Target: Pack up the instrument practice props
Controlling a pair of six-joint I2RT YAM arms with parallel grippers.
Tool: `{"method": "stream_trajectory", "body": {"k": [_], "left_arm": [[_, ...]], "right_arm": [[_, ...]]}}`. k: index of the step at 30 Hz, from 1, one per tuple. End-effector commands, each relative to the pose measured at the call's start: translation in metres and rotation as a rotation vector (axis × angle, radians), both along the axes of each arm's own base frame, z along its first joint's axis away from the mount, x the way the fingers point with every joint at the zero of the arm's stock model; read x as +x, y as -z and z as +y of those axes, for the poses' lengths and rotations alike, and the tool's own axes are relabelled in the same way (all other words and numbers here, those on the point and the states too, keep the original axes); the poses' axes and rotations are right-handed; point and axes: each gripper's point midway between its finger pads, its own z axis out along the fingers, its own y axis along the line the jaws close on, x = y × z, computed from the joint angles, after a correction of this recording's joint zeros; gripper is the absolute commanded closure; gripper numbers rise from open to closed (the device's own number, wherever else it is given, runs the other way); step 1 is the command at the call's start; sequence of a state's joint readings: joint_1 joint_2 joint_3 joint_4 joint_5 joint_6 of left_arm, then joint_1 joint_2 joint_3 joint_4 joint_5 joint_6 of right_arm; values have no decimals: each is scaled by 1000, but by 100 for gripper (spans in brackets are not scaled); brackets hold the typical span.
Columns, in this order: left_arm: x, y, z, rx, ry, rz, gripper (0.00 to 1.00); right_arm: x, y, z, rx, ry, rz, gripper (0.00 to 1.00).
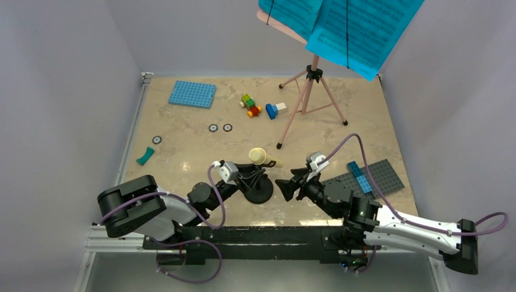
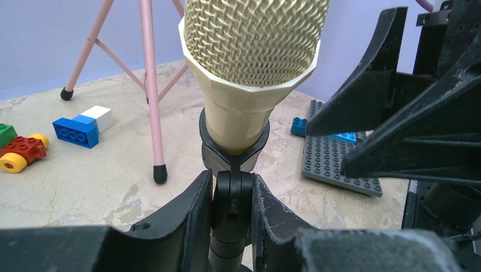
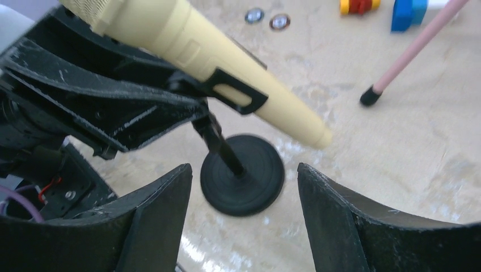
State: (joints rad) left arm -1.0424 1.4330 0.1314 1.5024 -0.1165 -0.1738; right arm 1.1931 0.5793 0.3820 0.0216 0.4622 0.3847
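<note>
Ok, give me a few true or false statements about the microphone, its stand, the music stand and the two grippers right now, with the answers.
1. The left gripper is shut on the mic stand, around its post. True.
2. The cream microphone is out of its holder. False: it sits in the mic stand's clip.
3. The right gripper is open. True.
4. The pink music stand is folded and lying flat. False: it stands upright on its legs, with cyan pages on its board.

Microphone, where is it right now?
In the top view, the cream toy microphone sits centrally near the arms, clipped in the black mic stand the left gripper grips.
</note>
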Motion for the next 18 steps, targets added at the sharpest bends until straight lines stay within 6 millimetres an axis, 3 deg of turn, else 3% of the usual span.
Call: {"method": "stream_trajectory", "body": {"k": [1,8,18], "left_arm": [[-29,85,8,184,70,259,100],[-29,85,9,215,70,256,100],[-32,93,10,250,76,279,100]], "right_arm": [[14,-48,-3,69,20,-264,29],[12,-74,21,-85,-114,-557,32],[23,-90,37,-199,-127,-660,32]]}}
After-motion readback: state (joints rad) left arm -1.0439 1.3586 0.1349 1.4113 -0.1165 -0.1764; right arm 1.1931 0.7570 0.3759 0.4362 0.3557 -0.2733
